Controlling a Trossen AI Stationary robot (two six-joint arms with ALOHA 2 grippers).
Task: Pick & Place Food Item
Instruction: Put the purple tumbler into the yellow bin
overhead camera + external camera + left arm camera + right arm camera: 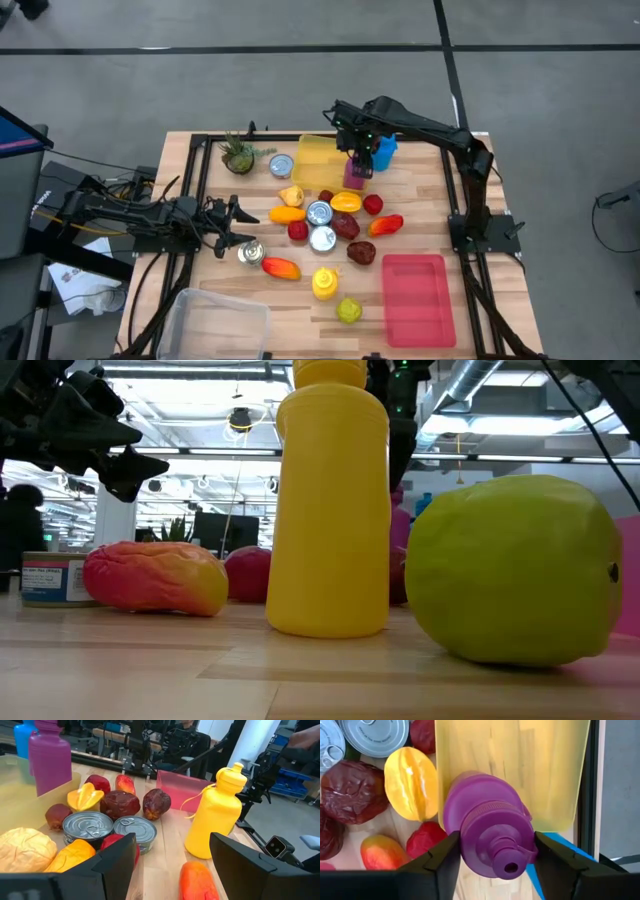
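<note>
A purple bottle [485, 820] stands upright at the near right corner of the yellow tray [312, 158]. My right gripper [497, 855] points straight down over the purple bottle [354, 172], opening around it. Loose food lies mid-table: a yellow star-shaped fruit [410, 782], dark red fruits [352, 785], a mango [281, 268] and a green apple [348, 311]. My left gripper [172, 845] waits open at the table's left side [225, 228], level, facing the pile and touching nothing. My right gripper has the purple bottle's cap between its two fingers. One finger [445, 857] stands on each side, coming from above and pointing down. The bottle stays upright, its lower end behind the yellow tray's wall [55, 790]. Whether it rests there I cannot tell.
A blue bottle [385, 152] stands right beside my right gripper. Tins [320, 212] and a yellow squeeze bottle [324, 283] sit among the fruit. A red tray [418, 298] lies near right, a clear bin [215, 320] near left, a small plant [238, 155] far left.
</note>
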